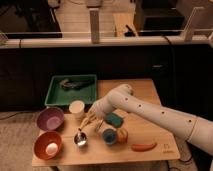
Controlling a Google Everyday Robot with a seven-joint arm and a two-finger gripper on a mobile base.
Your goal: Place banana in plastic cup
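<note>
**Inspector:** Largest items first.

**Onlooker:** The bench [115, 152] is wooden and crowded. The arm [150, 112] comes in over the right edge and slopes down toward the middle. That line keeps it above the goods along the front edge. A green tray [70, 104] sits at the back-left corner, out of the working area.

**Inspector:** Vessels?

**Onlooker:** A purple bowl [50, 120] and a red bowl [37, 145] stand along the left edge, the red one at the front-left corner. A cream cup [76, 107] is just in front of the tray, and a metal cup [80, 139] is near the front edge. The blue cup [109, 135] stands upright to the metal cup's right with its mouth open to the top, so it can be filled from above.

**Inspector:** The gripper?

**Onlooker:** The gripper [90, 120] hangs pointing down between the cream cup and the metal cup, near the blue cup but back-left of it.

**Inspector:** And the banana?

**Onlooker:** A pale-yellow sliver at the gripper's tip looks like the banana [87, 122]. None lies elsewhere on the bench. The gripper is shut, but I cannot tell whether it is clamped on it.

**Inspector:** Assessment?

**Onlooker:** If the banana is held, a short carry toward the front-right remains, then a release over the blue cup. The metal cup alongside is the likely wrong target.
</note>
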